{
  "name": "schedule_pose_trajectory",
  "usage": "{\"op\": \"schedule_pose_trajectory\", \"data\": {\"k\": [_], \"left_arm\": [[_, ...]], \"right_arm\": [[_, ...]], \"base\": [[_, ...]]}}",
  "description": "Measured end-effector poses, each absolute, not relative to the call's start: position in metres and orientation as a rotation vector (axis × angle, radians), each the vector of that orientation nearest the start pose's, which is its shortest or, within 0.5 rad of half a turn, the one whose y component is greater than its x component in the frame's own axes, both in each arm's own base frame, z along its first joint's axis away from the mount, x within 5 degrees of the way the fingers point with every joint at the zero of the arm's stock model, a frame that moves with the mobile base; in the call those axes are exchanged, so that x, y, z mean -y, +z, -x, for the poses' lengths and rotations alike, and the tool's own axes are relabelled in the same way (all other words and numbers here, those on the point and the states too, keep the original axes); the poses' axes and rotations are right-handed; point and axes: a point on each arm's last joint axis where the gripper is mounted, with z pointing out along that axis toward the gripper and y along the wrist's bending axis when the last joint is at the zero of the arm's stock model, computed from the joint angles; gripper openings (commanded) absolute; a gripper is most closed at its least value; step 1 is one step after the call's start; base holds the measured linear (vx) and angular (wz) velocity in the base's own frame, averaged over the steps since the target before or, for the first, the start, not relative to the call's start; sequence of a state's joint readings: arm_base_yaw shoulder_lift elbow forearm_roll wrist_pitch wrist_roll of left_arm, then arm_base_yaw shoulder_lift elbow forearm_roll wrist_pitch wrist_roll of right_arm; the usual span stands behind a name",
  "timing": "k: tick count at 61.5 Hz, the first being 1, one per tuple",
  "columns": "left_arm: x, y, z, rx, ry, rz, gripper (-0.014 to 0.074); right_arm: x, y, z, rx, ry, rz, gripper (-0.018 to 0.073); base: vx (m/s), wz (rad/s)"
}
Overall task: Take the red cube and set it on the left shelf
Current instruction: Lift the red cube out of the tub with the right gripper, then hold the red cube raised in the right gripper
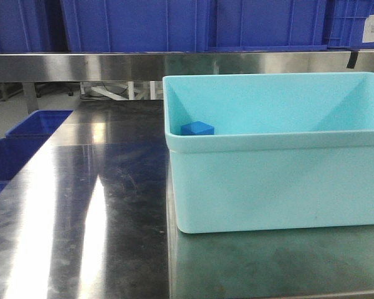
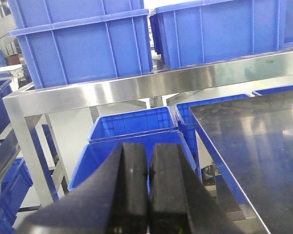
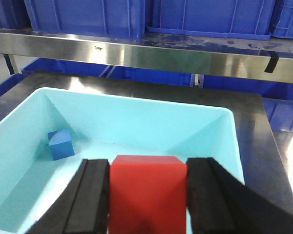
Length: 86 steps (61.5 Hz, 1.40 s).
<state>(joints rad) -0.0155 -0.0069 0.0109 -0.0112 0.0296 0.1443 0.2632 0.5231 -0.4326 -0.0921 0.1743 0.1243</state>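
In the right wrist view my right gripper (image 3: 148, 168) is shut on the red cube (image 3: 148, 195), held between both black pads above the light blue tub (image 3: 224, 146). A small blue cube (image 3: 60, 144) lies at the tub's left side; it also shows in the front view (image 1: 197, 128). The red cube does not show in the front view. My left gripper (image 2: 148, 151) is shut and empty, off the left edge of the steel table (image 2: 263, 146). The left shelf (image 2: 136, 87) is a steel rack level carrying dark blue crates (image 2: 83, 44); its roller tracks are hidden.
The tub (image 1: 274, 180) stands on the right half of the shiny steel table (image 1: 81, 212). A steel rack bar (image 1: 112, 65) with dark blue crates (image 1: 137, 25) runs behind it. More blue crates (image 2: 132, 126) sit low beside the table's left edge.
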Motion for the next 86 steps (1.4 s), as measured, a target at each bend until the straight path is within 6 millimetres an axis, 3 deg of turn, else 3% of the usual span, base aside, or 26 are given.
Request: {"op": "schedule_pose_trajectory", "data": {"k": [86], "left_arm": [[0.0009, 0.2072, -0.0563, -1.514, 0.094, -0.113, 0.0106]], "right_arm": [[-0.0285, 0.3026, -0.1114, -1.742, 0.203, 0.189, 0.0057]], "base": [[0.00, 0.02]]}}
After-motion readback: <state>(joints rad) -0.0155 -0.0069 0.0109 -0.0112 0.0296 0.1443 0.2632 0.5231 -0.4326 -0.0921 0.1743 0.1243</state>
